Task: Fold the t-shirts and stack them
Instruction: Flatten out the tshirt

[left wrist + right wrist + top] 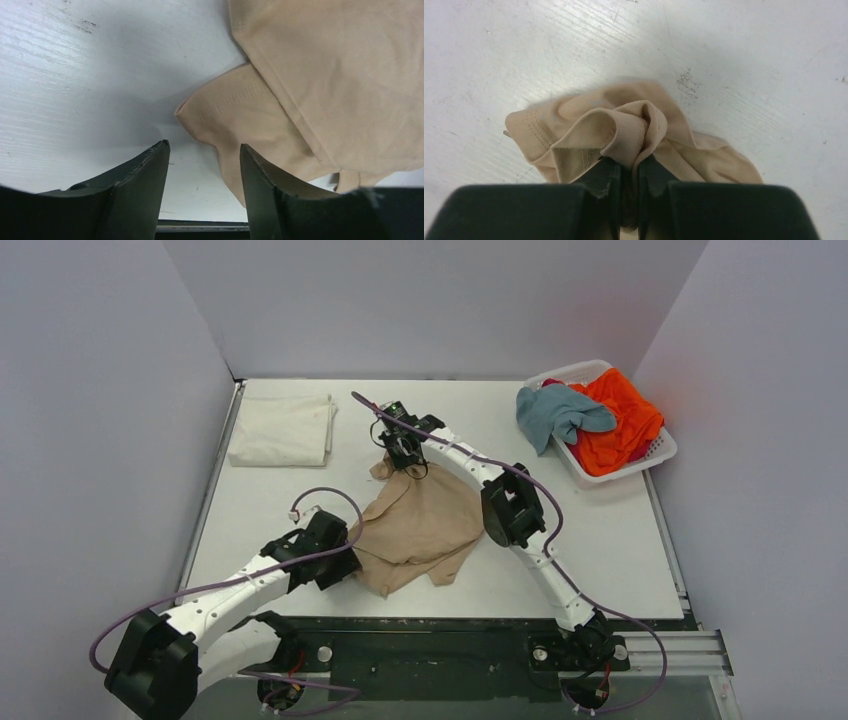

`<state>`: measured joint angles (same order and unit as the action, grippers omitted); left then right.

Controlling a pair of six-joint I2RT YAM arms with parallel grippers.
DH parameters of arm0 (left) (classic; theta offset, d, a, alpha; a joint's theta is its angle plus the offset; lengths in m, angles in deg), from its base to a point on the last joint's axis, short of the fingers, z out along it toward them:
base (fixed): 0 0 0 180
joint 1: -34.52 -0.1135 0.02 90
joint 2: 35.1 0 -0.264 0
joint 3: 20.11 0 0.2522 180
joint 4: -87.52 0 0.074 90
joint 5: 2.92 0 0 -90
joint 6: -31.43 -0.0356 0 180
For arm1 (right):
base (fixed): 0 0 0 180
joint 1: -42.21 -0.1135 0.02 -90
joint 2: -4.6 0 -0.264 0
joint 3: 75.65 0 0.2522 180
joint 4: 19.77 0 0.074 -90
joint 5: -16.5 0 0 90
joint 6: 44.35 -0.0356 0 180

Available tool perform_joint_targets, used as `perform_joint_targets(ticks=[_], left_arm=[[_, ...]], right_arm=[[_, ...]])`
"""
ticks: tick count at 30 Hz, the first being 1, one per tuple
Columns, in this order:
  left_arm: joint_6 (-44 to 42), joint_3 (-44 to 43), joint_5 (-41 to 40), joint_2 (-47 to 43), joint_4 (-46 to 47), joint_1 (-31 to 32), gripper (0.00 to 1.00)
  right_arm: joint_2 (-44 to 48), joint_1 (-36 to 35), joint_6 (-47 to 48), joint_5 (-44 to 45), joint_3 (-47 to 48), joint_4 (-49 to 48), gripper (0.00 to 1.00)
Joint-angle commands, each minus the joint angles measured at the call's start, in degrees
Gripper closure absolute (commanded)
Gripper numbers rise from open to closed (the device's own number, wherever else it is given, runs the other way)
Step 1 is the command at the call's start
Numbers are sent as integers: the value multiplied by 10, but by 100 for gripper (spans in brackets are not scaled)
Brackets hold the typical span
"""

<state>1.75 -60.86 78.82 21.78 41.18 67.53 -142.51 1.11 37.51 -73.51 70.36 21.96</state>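
Scanning from the left: my left gripper point(204, 148) hangs with jaws apart beside a sleeve point(225, 107) of the tan shirt point(415, 525), which lies mid-worktop toward the near edge. My right gripper point(630, 165) is clamped on its collar point(626, 132). The cloth looks soft and limp, so I would grip at the hems.

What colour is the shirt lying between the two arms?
The shirt is plain tan-beige, with no pattern. It shows clearest in the left wrist view.

We're seeing the tan t-shirt point(415, 525) lying rumpled mid-desk point(610, 530), its far end bunching up. The cream-white t-shirt point(282, 430) is sitting folded flat, far left. The grey-blue t-shirt point(560, 412) is draping over the basket point(572, 370) rim, and the orange t-shirt point(622, 422) is lying crumpled inside.
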Motion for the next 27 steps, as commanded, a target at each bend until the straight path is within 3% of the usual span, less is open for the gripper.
perform_joint_targets(ticks=[1, 5, 6, 8, 9, 10, 14, 17, 22, 27], left_arm=[[13, -3, 12, 33, 51, -4, 34], [14, 5, 25, 68, 103, -6, 36], [13, 5, 26, 82, 112, -6, 44], [8, 3, 28, 105, 131, -6, 72], [4, -3, 28, 113, 136, -6, 94], [0, -9, 25, 125, 137, -5, 98], [-22, -72, -34, 104, 80, -4, 100], [-39, -121, -142, 47, -1, -4, 100], [-86, -256, -279, -67, -76, -5, 100], [-130, -389, -338, -124, -96, -6, 100]], right_arm=[[30, 5, -53, -4, -16, -16, 100], [69, 6, -65, -33, -51, -32, 100], [78, 6, -67, -34, -69, -39, 100], [105, 5, -69, -31, -92, -48, 100], [125, 6, -70, -25, -97, -49, 100], [136, 7, -70, -21, -107, -50, 100], [234, 16, -72, 45, -152, -67, 100], [344, 28, -72, 103, -188, -78, 100], [501, 56, -62, 140, -243, -51, 100], [683, 65, -58, 141, -287, -42, 100]])
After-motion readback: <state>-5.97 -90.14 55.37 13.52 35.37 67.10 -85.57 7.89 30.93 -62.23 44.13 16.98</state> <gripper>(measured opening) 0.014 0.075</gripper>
